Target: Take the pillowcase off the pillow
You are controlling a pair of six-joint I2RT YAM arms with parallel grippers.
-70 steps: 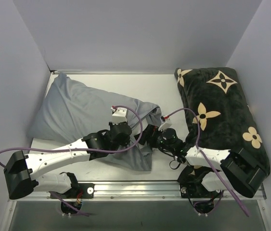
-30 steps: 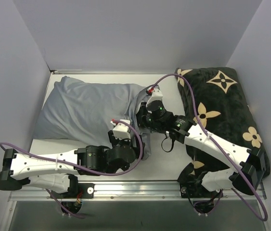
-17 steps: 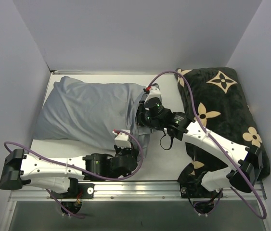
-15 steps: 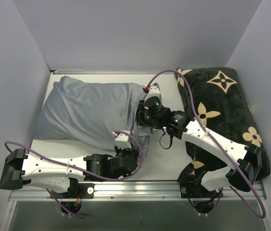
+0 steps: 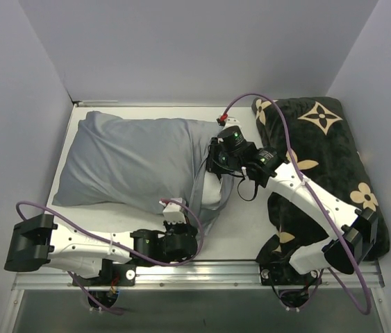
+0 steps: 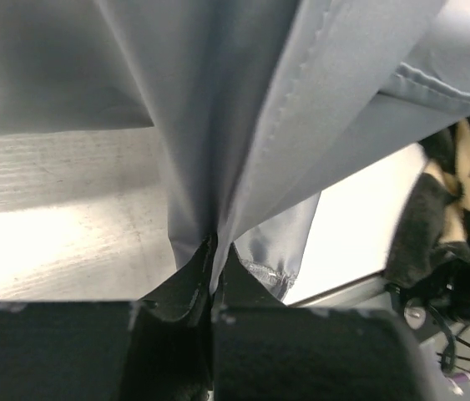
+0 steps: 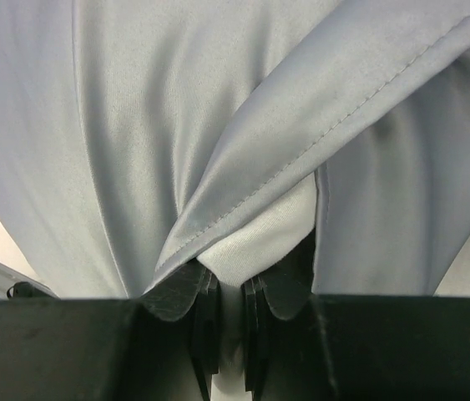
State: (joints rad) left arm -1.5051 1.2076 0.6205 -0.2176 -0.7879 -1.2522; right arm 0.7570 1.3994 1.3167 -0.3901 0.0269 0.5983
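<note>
The grey-blue pillowcase (image 5: 132, 163) lies plump across the left half of the table, its open end drawn into a taut flap toward the near edge. My left gripper (image 5: 187, 223) is shut on that flap; the left wrist view shows grey cloth (image 6: 243, 100) pinched between the jaws of the left gripper (image 6: 215, 261). My right gripper (image 5: 212, 165) sits at the case's open end. In the right wrist view the right gripper (image 7: 233, 288) is shut on a white corner of the pillow (image 7: 260, 238), which pokes out under the case's hem (image 7: 301, 142). From above part of the white pillow shows at the case's open end.
A black cushion with tan flowers (image 5: 320, 159) fills the right side, under the right arm, and shows in the left wrist view as the cushion (image 6: 460, 192). Grey walls close in left, back and right. Bare table (image 5: 244, 222) shows between the arms.
The left gripper has shut on the pillowcase's open edge and drawn it toward the near edge. The right gripper has shut on its cloth and moved up and back.
</note>
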